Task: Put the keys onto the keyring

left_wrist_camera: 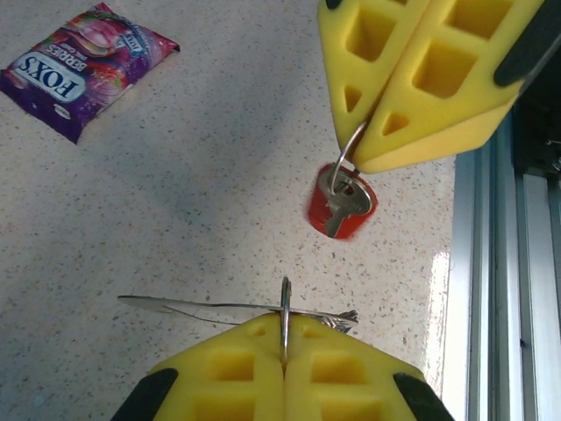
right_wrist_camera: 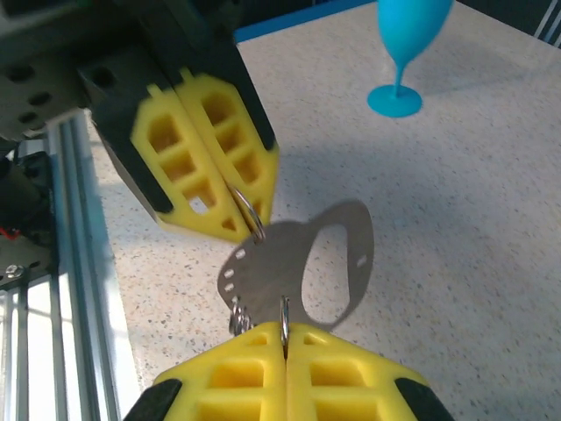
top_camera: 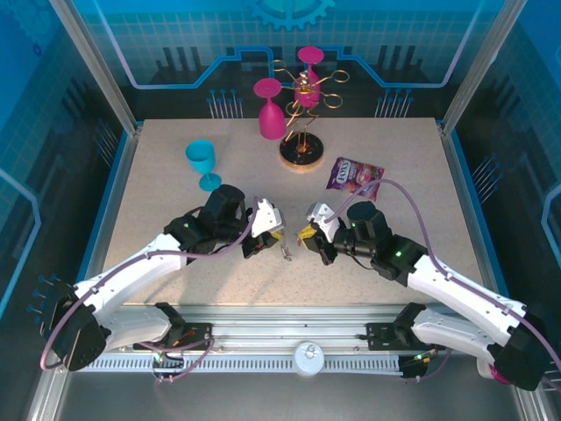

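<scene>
The keys (left_wrist_camera: 342, 206) are a silver key against a red tag, hanging from a thin ring well above the table. My right gripper (left_wrist_camera: 359, 158) is shut on that ring; in its own view the ring stands pinched between its yellow fingers (right_wrist_camera: 283, 331). The keyring (right_wrist_camera: 289, 263) is a flat grey plate with an oval hole and a short string of small silver rings (right_wrist_camera: 238, 316). It hangs from a ring that my left gripper (right_wrist_camera: 254, 224) is shut on. In the left wrist view the plate (left_wrist_camera: 202, 305) is edge-on across my left gripper (left_wrist_camera: 285, 329). From above, both grippers (top_camera: 273, 235) (top_camera: 307, 235) face each other with a small gap between the tips.
A purple snack packet (top_camera: 355, 174) lies behind the right gripper. A blue cup (top_camera: 202, 162) stands at the back left. Two pink cups and a gold wire rack (top_camera: 302, 114) stand at the back centre. The metal rail (left_wrist_camera: 500, 289) of the table's near edge runs close by.
</scene>
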